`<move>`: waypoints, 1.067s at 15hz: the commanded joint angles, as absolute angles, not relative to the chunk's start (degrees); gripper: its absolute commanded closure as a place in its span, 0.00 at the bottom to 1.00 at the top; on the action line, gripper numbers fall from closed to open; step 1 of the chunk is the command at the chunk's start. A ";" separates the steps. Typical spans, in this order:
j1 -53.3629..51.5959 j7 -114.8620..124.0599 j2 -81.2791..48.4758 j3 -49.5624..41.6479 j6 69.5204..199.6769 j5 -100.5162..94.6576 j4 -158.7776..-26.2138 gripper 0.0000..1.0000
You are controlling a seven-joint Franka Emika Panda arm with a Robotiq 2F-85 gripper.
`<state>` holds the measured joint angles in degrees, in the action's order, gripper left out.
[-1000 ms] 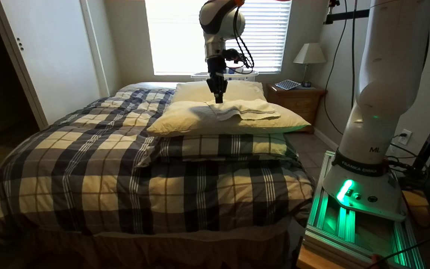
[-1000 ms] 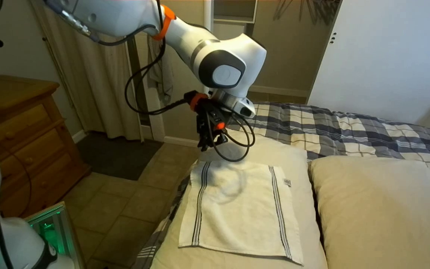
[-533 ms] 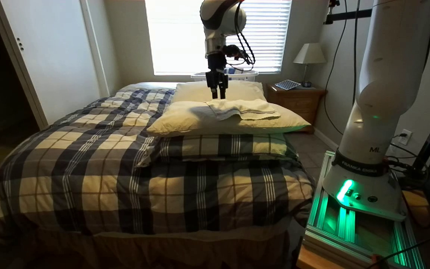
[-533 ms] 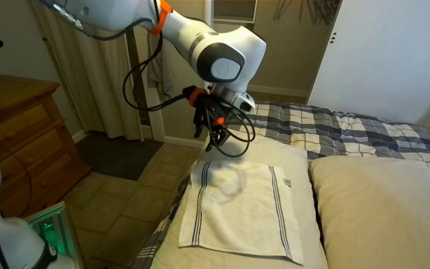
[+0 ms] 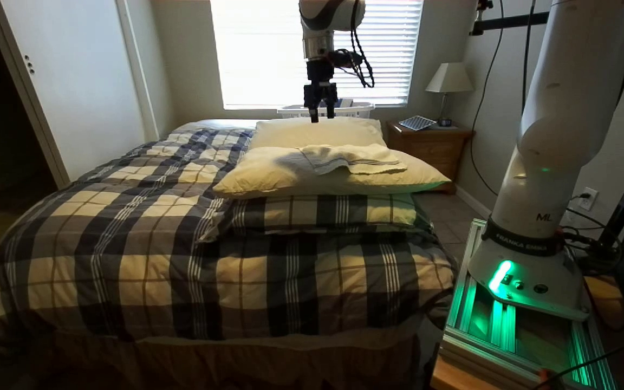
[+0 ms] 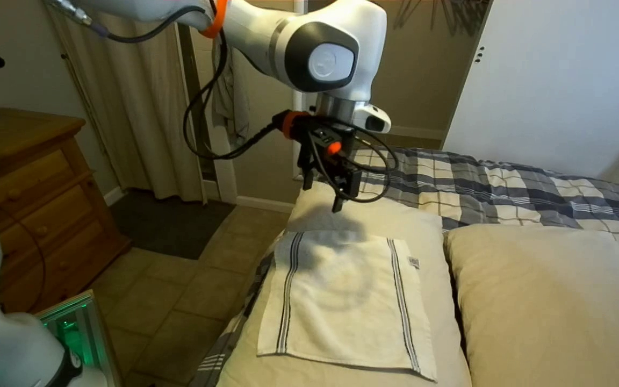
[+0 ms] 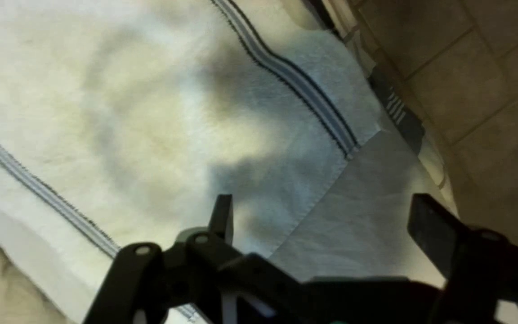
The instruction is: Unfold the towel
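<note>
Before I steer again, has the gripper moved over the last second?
Yes, upward: in an exterior view, a second ago the gripper reached well below the white laundry basket; now it ends near the basket's visible lower edge.

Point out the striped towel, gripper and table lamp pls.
Striped towel (image 6: 346,309), in an exterior view: cream middle between its two stripe bands.
Gripper (image 7: 322,209), in the wrist view: midway between its open fingertips.
Table lamp (image 5: 449,79), in an exterior view: its shade.

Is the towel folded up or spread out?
Spread out: the towel lies nearly flat on the pillow, both its striped bands showing.
</note>
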<state>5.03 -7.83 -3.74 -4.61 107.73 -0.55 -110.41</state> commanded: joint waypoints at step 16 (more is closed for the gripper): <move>6.16 2.81 -8.41 -7.24 84.14 -17.27 -91.46 0.00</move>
